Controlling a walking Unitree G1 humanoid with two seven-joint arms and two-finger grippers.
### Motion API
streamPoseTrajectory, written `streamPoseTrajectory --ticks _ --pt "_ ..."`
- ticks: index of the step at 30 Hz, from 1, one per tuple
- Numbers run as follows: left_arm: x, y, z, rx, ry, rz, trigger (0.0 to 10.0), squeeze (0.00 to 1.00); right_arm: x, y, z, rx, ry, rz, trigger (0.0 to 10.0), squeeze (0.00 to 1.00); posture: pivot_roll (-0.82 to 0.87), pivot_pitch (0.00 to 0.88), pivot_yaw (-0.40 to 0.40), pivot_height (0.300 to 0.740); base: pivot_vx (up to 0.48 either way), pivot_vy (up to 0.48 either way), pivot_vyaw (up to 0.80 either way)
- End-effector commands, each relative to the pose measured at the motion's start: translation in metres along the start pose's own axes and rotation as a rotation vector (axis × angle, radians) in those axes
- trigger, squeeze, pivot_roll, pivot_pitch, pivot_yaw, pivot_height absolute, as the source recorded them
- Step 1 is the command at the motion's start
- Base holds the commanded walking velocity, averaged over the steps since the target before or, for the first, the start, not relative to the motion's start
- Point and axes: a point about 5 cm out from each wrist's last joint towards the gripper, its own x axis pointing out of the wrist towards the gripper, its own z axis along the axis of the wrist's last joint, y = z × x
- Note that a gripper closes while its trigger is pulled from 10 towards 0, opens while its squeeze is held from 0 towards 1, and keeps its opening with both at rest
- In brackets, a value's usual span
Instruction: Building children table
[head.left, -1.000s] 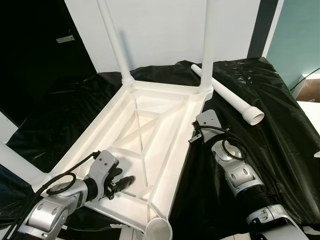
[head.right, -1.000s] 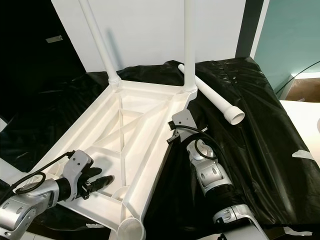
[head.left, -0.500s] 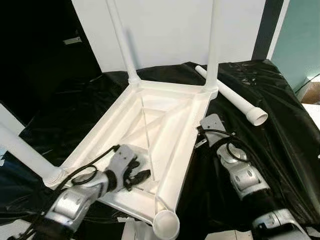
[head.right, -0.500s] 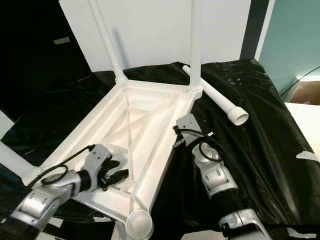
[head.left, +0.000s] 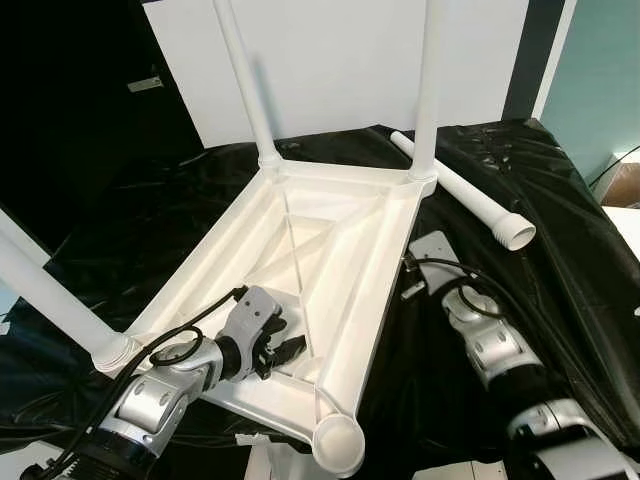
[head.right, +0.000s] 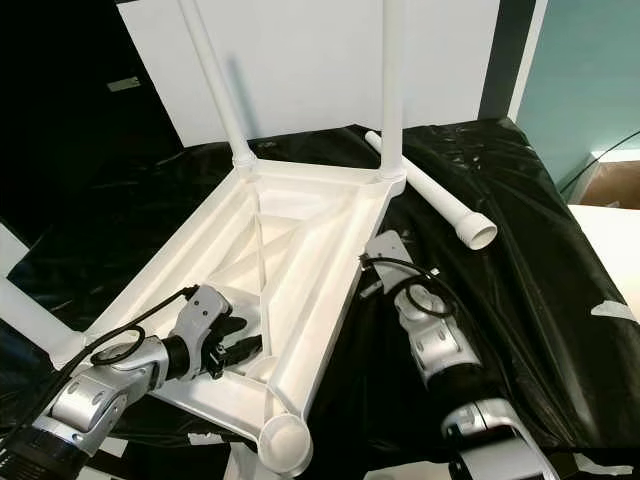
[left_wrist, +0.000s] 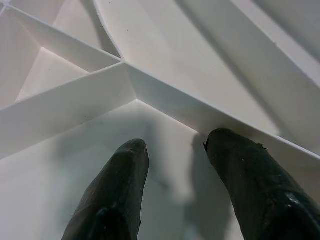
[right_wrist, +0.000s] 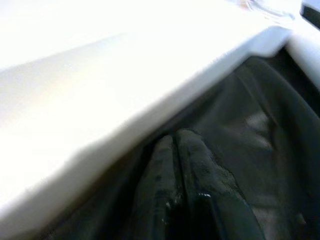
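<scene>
White plastic makes up the upside-down table top (head.left: 330, 230), which lies on a black plastic sheet (head.left: 560, 180) with its ribbed underside facing up. Two legs are fitted at the far corners: the far left leg (head.left: 245, 85) leans a little to the left, and the far right leg (head.left: 428, 90) stands upright. A third leg (head.left: 45, 295) sticks out of the near left corner, slanting up and to the left. The near right corner has an open round socket (head.left: 338, 445) with no leg in it. A loose leg (head.left: 465, 195) lies flat on the sheet just beyond the table's far right corner, its ribbed, open end pointing toward the right.

The left gripper (head.left: 285, 350) reaches into the underside of the table top near its front end. In the left wrist view its two black fingers (left_wrist: 120, 185) are spread apart and grip nothing; their tips rest on or just above the flat plastic, close to a raised rib (left_wrist: 75, 100).

The right gripper (right_wrist: 172, 150) is tucked low beside the table's right edge, under its rim, over the black sheet. Its fingers are pressed together with nothing between them. The right arm (head.left: 485, 340) stretches along the table's right side.

A white wall (head.left: 340, 60) stands behind the table.
</scene>
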Motion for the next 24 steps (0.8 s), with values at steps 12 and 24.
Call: streamPoseTrajectory --ticks 12,24 --pt "0.003 -0.016 -0.001 -0.034 -0.022 -0.144 10.0 0.0 0.012 0.027 0.013 -0.032 -0.075 0.304 10.0 0.0 -0.01 0.0 0.095 0.74 0.0 0.0 0.0" --pt "0.013 -0.024 0.013 -0.042 -0.079 -0.19 10.0 0.0 0.018 0.029 0.026 0.015 -0.175 0.437 10.0 0.0 -0.02 0.0 0.102 0.74 0.0 0.0 0.0"
